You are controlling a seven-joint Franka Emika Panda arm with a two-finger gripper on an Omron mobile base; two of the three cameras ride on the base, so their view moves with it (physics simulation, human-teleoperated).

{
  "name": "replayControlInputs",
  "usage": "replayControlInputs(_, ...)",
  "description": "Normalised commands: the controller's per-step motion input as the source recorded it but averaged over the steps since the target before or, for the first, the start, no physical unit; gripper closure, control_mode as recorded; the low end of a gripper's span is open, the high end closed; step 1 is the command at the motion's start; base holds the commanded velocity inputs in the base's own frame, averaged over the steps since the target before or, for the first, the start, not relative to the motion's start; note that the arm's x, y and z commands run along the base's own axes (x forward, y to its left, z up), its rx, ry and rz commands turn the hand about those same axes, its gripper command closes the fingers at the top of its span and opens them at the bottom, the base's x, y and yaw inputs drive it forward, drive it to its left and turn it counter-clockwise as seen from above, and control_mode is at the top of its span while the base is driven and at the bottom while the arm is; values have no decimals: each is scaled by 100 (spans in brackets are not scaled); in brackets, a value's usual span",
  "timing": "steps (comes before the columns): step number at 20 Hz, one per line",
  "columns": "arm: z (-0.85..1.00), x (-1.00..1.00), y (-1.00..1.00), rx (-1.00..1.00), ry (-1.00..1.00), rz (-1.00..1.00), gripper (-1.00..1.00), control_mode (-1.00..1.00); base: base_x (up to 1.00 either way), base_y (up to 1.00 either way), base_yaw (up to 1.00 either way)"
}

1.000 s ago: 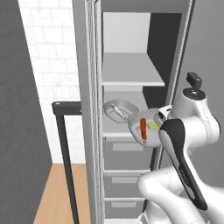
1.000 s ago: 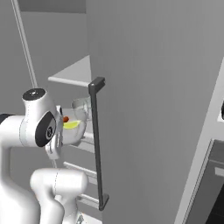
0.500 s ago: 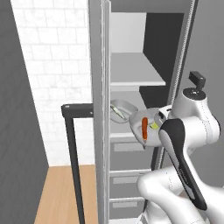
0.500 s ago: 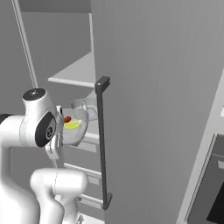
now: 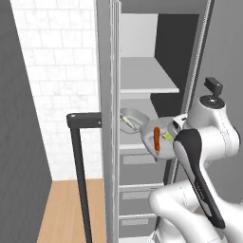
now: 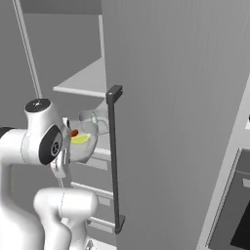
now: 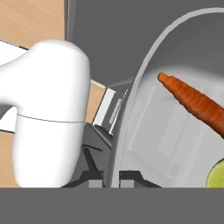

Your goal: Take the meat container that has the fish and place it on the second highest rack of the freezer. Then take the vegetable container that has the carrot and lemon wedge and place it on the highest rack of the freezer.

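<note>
The vegetable container [image 5: 161, 132] hangs in front of the open freezer [image 5: 142, 78], level with its lower shelf. In it lie the orange carrot [image 5: 156, 139] and the yellow-green lemon wedge [image 5: 167, 136]. My gripper [image 7: 111, 178] is shut on the container's rim [image 7: 131, 109], with the carrot [image 7: 192, 103] and lemon wedge [image 7: 216, 175] close beyond it. The meat container [image 5: 130, 118] with the slim fish [image 5: 127, 122] sits on the lower of the two shelves, just left of the held tub. From the right, the vegetable container [image 6: 83, 144] shows beside my arm.
The dark freezer door [image 6: 171, 97] stands open with its long black handle [image 6: 114, 156] close to the right of the held tub. Grey drawers [image 5: 137, 161] stack below the shelves. A white tiled wall [image 5: 57, 85] and wood floor [image 5: 61, 209] lie left.
Both base views have shifted, so the base has moved and the freezer and door now sit farther right in them. The tub stays in my grip.
</note>
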Motion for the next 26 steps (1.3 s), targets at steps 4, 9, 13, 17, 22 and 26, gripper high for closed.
replayControlInputs(4, 69, -29, 11, -1, -21, -1, 100, -100, 0, 0, 0)
replayControlInputs(9, 79, -7, 0, 0, -28, -3, 100, -100, 0, 0, 0)
replayControlInputs(13, 51, -1, 0, 0, -36, 0, 100, -100, 0, 0, 0)
replayControlInputs(17, 68, 0, 0, 0, -34, -1, 100, -100, 0, 0, 0)
replayControlInputs(22, 43, 48, 3, 0, -10, -9, 100, -100, 0, 0, 0)
replayControlInputs(26, 38, 87, 0, 2, 0, -9, 100, -100, 0, 0, 0)
